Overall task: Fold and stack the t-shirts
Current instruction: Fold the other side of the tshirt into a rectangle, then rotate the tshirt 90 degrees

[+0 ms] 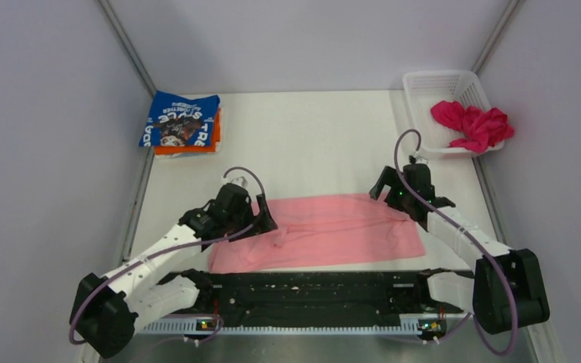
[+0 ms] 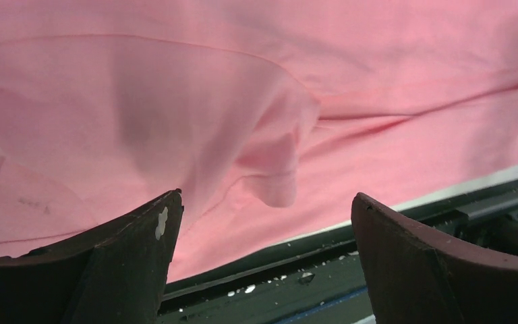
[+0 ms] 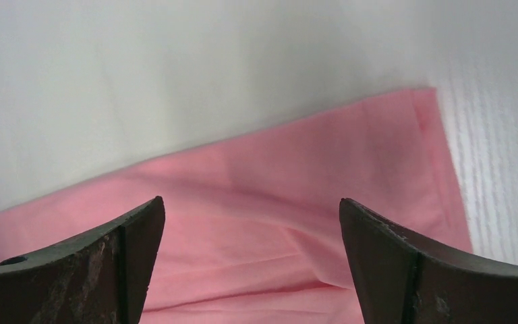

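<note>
The light pink t-shirt (image 1: 325, 231) lies spread and wrinkled across the near part of the table (image 1: 310, 144), with the left gripper (image 2: 266, 199) low over its left end and the right gripper (image 3: 251, 202) over its far right corner, both with jaws wide apart and nothing between them. The blue t-shirt (image 1: 181, 121) sits folded on the orange t-shirt (image 1: 189, 150) at the far left corner (only an orange edge shows), while the magenta t-shirt (image 1: 473, 125) lies crumpled in the white basket (image 1: 424, 83) at the far right, draping over its rim
</note>
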Controlling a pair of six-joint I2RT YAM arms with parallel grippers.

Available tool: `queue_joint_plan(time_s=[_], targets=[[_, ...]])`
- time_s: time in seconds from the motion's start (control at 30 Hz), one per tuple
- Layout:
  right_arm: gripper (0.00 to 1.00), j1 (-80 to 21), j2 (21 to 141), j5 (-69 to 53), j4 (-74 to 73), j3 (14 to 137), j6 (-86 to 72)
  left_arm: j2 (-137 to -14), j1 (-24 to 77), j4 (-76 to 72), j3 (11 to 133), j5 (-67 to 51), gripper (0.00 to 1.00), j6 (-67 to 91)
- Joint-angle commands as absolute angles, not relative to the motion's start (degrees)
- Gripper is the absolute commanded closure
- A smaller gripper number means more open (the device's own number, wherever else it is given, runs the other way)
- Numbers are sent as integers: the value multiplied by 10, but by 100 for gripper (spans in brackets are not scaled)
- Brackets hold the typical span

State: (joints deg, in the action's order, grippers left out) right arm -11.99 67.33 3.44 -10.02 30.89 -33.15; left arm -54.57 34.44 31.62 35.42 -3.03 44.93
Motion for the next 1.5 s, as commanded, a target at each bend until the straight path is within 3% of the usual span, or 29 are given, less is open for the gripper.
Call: queue_joint_plan(time_s=[0.0, 0.23, 0.37, 0.47, 0.67, 0.8, 0.87, 0.97, 1.23, 1.47], targets=[[1, -139, 639, -42, -34, 315, -326, -592, 327, 255, 324, 12, 1, 507], [1, -155, 662, -29, -39, 269, -345, -762, 249, 159, 357, 32, 1, 492], [1, -158, 681, -40, -25, 240, -367, -919, 183, 158, 478, 8, 1, 458], [1, -176, 693, -47, -22, 229, -367, -1055, 179, 212, 641, 37, 1, 463], [1, -303, 697, -86, -33, 223, -390, -1336, 178, 236, 1040, -79, 2, 476], [1, -404, 699, -109, -48, 232, -383, -1534, 179, 177, 1323, -222, 1, 550], [1, -441, 702, -126, -47, 240, -368, -1602, 180, 51, 1374, -257, 1, 640], [1, -469, 706, -174, -39, 254, -337, -1643, 184, -106, 1381, -228, 1, 750], [1, -495, 707, -293, 39, 271, -292, -1647, 194, -110, 1420, -154, 1, 736], [1, -497, 636, -166, -52, 297, -290, -1592, 194, -59, 1421, -193, 1, 667]])
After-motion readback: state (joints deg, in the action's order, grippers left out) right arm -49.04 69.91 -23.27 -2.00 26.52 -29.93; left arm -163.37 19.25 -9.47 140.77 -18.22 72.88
